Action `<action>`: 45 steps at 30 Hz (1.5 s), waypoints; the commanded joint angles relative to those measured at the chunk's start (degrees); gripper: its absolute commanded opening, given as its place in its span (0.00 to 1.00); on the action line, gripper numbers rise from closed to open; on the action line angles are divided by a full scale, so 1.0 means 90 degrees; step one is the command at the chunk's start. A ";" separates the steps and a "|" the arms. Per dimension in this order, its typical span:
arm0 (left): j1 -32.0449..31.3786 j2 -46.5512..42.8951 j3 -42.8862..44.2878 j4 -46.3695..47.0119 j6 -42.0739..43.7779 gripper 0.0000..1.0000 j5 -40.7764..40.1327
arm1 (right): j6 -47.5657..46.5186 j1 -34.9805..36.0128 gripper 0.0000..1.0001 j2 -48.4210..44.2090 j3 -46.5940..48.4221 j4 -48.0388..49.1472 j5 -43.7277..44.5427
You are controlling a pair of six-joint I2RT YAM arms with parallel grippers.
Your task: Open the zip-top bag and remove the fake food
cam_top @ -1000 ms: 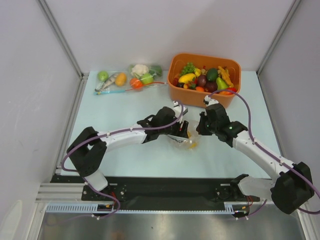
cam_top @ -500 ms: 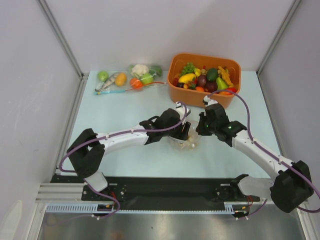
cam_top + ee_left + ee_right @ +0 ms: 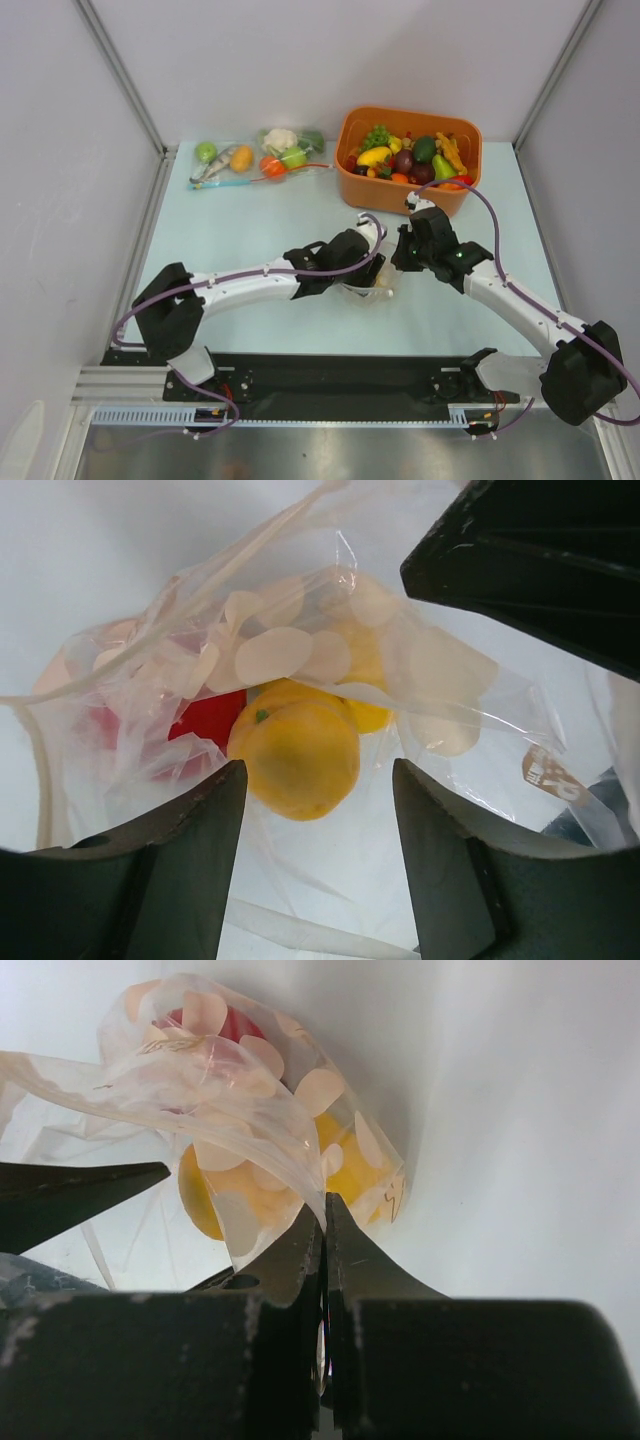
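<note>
The zip-top bag (image 3: pixel 376 287) lies mid-table between both arms, its mouth spread open. In the left wrist view the bag (image 3: pixel 440 690) holds a yellow-orange fruit (image 3: pixel 298 758), a red fruit (image 3: pixel 212 720) behind it, and a second yellow fruit (image 3: pixel 372 716). My left gripper (image 3: pixel 318 785) is open at the bag's mouth, with the near yellow-orange fruit just ahead of its fingertips and untouched. My right gripper (image 3: pixel 324 1212) is shut on the bag's edge (image 3: pixel 290 1165) and holds it up. The fruits (image 3: pixel 352 1172) show through the plastic there. In the top view the left gripper (image 3: pixel 364 268) and right gripper (image 3: pixel 398 260) are close together.
An orange bin (image 3: pixel 400 193) full of fake fruit and vegetables stands at the back right, just behind the right gripper. Other clear bags (image 3: pixel 255 157) with a green ball, fish and cauliflower lie at the back left.
My left arm has moved only a little, and its open gripper has stayed at the bag's mouth. The right gripper has stayed put, holding the bag's edge.
</note>
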 commanded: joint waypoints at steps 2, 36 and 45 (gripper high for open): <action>-0.0116 -0.0464 0.0041 -0.0116 -0.0041 0.65 -0.0362 | -0.0070 -0.0015 0.00 0.0027 -0.0014 0.0133 -0.0005; -0.0224 0.0288 0.0129 -0.0516 -0.0002 0.66 -0.0118 | -0.0070 0.0004 0.00 0.0124 -0.0072 0.0191 -0.0113; -0.0117 0.0434 0.0081 -0.0469 -0.0031 0.71 -0.0460 | -0.0080 -0.0015 0.00 0.0173 -0.0092 0.0211 -0.0113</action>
